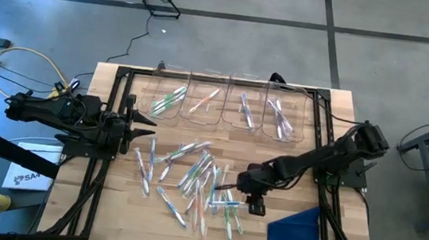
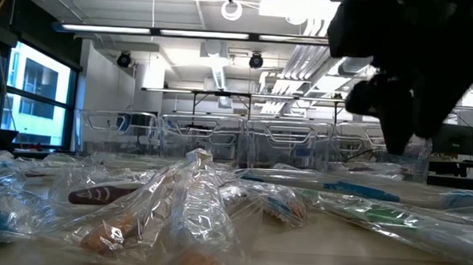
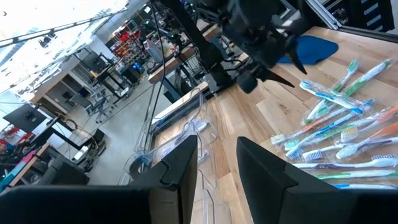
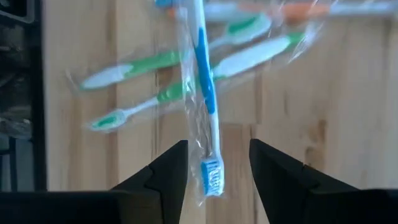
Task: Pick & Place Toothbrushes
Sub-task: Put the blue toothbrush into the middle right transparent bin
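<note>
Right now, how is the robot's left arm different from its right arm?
The left gripper waits at the table's left edge, off the pile; the right gripper hangs over the toothbrushes. The left gripper's fingers have nothing between them; the right gripper's fingers straddle a blue wrapped toothbrush without gripping it. Both are dark and open.

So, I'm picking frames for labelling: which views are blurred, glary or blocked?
Low view: the nearest wrapped toothbrushes are soft and out of focus, their plastic glints, and a dark arm blocks the upper right. Right wrist view: the green toothbrushes are smeared, while the blue toothbrush between the right gripper fingers is clearer. High view: pale glare on the floor at the upper left.
</note>
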Action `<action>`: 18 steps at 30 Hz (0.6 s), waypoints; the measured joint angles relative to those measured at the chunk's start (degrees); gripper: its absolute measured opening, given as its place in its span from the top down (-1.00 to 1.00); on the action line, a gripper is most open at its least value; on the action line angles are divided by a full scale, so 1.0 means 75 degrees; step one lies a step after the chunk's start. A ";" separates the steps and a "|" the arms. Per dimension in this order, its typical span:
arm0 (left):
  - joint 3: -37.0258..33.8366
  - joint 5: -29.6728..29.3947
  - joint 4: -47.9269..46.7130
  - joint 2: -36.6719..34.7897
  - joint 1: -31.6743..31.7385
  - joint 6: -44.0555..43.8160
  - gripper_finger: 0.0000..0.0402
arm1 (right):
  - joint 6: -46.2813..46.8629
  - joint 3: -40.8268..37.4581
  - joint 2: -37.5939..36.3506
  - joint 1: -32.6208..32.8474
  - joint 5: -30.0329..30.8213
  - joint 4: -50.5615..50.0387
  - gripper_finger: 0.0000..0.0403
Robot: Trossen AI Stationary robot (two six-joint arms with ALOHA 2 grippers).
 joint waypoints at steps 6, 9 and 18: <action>0.0000 0.0000 0.0000 0.0001 0.0000 -0.0003 0.46 | 0.0380 0.0000 0.0442 0.0315 0.0016 0.0384 0.19; 0.0000 0.0000 0.0000 0.0000 -0.0001 -0.0003 0.46 | 0.0420 0.0000 0.0609 0.0446 0.0184 0.0498 0.19; 0.0000 0.0023 -0.0003 0.0000 0.0001 -0.0003 0.46 | 0.0428 0.0000 0.1076 0.0599 0.1031 0.0569 0.19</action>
